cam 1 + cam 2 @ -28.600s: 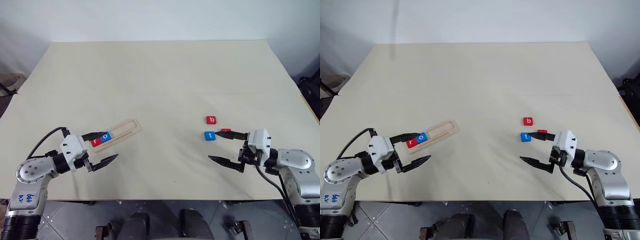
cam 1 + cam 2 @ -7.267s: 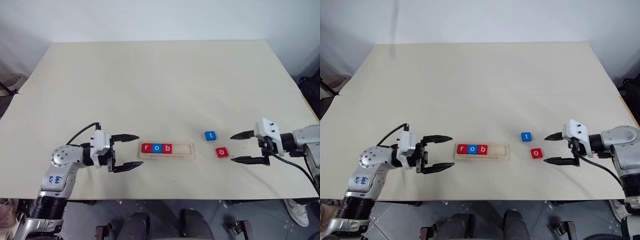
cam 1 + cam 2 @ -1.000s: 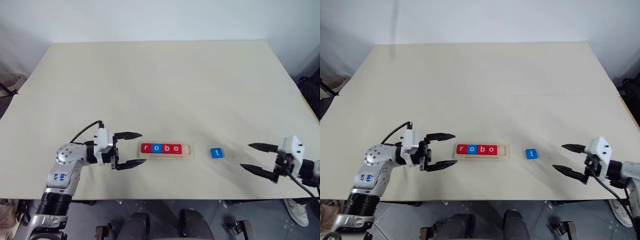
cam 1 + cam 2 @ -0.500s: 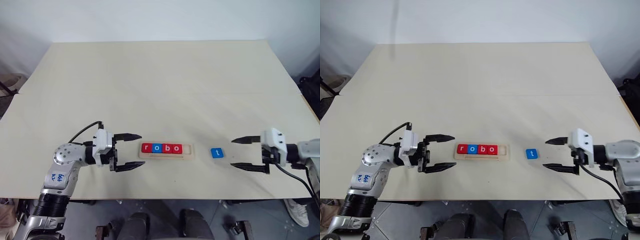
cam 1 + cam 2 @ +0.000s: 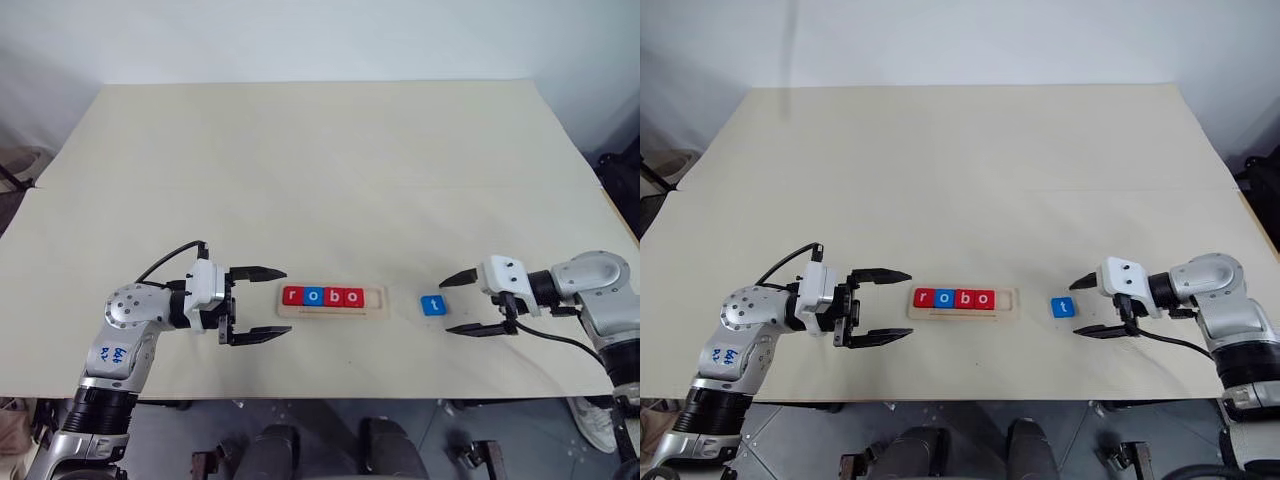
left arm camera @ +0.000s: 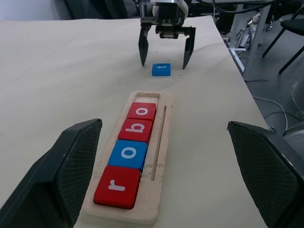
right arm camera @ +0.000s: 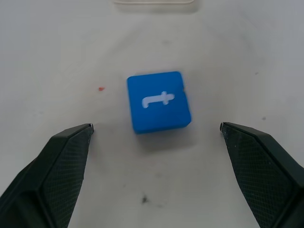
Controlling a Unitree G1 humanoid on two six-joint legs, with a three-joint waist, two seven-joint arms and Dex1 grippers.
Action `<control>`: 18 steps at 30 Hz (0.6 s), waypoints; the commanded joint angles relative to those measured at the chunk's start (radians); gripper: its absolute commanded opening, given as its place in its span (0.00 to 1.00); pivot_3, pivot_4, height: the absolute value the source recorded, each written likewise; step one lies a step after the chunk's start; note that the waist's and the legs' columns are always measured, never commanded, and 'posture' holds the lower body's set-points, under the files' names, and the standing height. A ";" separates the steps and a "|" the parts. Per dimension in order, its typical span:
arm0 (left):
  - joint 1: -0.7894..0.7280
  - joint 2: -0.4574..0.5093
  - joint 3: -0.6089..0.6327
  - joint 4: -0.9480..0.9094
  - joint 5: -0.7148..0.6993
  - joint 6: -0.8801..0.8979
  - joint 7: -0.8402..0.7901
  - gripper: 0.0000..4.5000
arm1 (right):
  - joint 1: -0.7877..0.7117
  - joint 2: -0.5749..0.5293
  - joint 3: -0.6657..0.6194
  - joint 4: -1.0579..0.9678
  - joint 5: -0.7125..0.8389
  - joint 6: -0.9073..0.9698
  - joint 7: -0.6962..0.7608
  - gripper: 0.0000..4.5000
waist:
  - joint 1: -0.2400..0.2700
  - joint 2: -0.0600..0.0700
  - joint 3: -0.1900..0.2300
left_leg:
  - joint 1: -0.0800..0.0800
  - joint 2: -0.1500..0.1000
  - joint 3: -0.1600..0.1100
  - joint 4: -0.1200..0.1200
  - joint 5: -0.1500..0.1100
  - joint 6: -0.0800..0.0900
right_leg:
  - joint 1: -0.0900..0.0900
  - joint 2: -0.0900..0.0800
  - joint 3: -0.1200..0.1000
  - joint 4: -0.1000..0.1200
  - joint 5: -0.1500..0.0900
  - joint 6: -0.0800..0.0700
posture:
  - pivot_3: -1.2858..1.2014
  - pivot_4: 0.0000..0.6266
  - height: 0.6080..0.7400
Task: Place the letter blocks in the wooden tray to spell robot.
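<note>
The wooden tray (image 5: 374, 301) lies near the table's front edge. It holds a red r (image 6: 117, 186), a blue o (image 6: 128, 154), a red b (image 6: 135, 129) and a red o (image 6: 141, 111) in a row, with a bare stretch at its right end. The blue t block (image 5: 432, 306) lies flat on the table just right of the tray. My right gripper (image 5: 446, 307) is open and tilted down. Its fingertips stand either side of the t block's (image 7: 158, 101) right edge without touching it. My left gripper (image 5: 286, 300) is open and empty just left of the tray.
The cream table (image 5: 320, 170) stretches wide behind the tray. Its front edge (image 5: 330, 398) runs close below both grippers. A small red speck (image 7: 100, 88) marks the surface beside the t block.
My right gripper has swung in from the right to the t block and tipped downward. The left gripper, tray and blocks have stayed put.
</note>
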State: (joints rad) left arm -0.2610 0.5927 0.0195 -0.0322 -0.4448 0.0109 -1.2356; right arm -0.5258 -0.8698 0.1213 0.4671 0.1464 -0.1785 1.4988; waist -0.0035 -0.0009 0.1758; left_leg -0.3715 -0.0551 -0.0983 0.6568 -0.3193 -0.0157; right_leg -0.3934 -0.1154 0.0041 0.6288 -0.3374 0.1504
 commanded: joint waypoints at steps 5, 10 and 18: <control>0.004 0.005 0.007 -0.041 -0.008 -0.011 0.004 1.00 | -0.021 0.033 0.017 0.046 -0.022 -0.051 0.005 0.52 | -0.002 0.000 0.000 | 0.000 0.001 0.000 0.001 0.000 0.000 | 0.000 0.000 0.000 0.000 0.000 0.000 | 0.52 0.24 1.00; 0.012 0.006 0.010 -0.045 -0.010 -0.008 0.010 1.00 | -0.025 0.040 0.007 0.026 0.007 -0.024 0.021 0.33 | -0.001 0.000 0.000 | 0.001 0.001 0.000 0.001 0.000 0.000 | 0.001 0.000 0.000 0.001 0.000 0.000 | 0.52 0.24 1.00; 0.032 0.015 0.021 -0.048 -0.012 -0.007 0.018 1.00 | -0.078 0.051 0.007 -0.138 0.081 0.153 0.041 0.33 | -0.001 0.001 0.000 | 0.000 0.001 0.000 0.001 0.000 0.000 | 0.000 0.000 0.001 0.001 0.000 0.000 | 0.52 0.24 1.00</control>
State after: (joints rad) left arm -0.2332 0.5970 0.0219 -0.0407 -0.4449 0.0112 -1.2218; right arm -0.5825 -0.8227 0.1317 0.3931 0.1921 -0.0714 1.5155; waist -0.0045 -0.0003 0.1762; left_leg -0.3714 -0.0545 -0.0981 0.6577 -0.3195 -0.0159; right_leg -0.3939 -0.1154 0.0048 0.6299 -0.3373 0.1502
